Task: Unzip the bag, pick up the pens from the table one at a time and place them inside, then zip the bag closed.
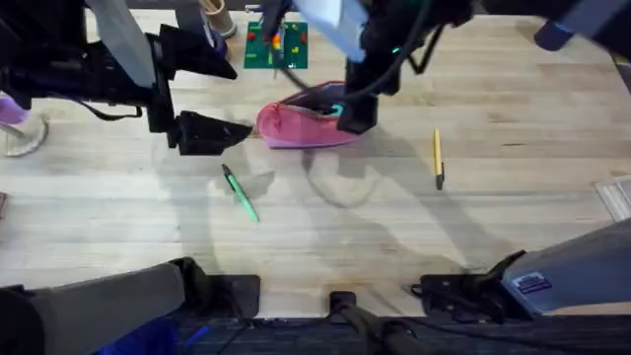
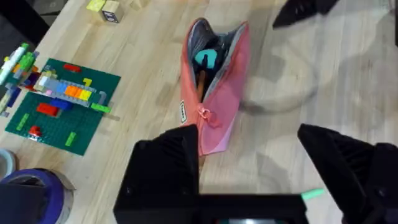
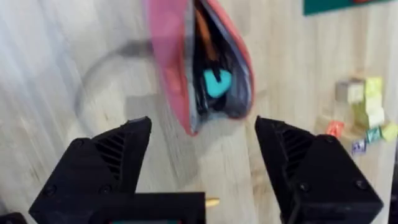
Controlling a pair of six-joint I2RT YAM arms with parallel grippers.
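Overhead: pink bag (image 1: 301, 126) lies on the wooden surface (image 1: 513, 227) near the middle, toward the far side, its zipper mouth gaping at the right end. Left gripper (image 1: 212, 94) sits just left of the bag, fingers spread wide, the nearer finger tip almost at the bag's left end; contact cannot be judged. Right gripper (image 1: 347, 106) hangs over the bag's open right end; finger spread unclear from here. Green pen (image 1: 240, 192) lies on the surface near-left of the bag, apart from it. Yellow pen (image 1: 438, 158) lies to the right of the bag, well apart, dark tip toward the near side. Green block plate (image 1: 276, 46) sits beyond the bag at the far edge.

Left wrist: bag (image 2: 217, 99) stands on its long edge, mouth open at the end away from the camera, a teal item (image 2: 206, 59) and an orange stick visible inside. Left gripper (image 2: 249, 171) fingers wide apart, holding nothing; one finger (image 2: 171, 165) just beside the bag's closed end. Block plate (image 2: 62, 102) with coloured bricks lies off to the side.

Right wrist: right gripper (image 3: 202, 165) fingers wide apart, empty, hovering just short of the bag's (image 3: 171, 68) open mouth. Teal item (image 3: 217, 82) and dark contents show inside. Small coloured blocks (image 3: 364, 109) lie on the surface beyond.
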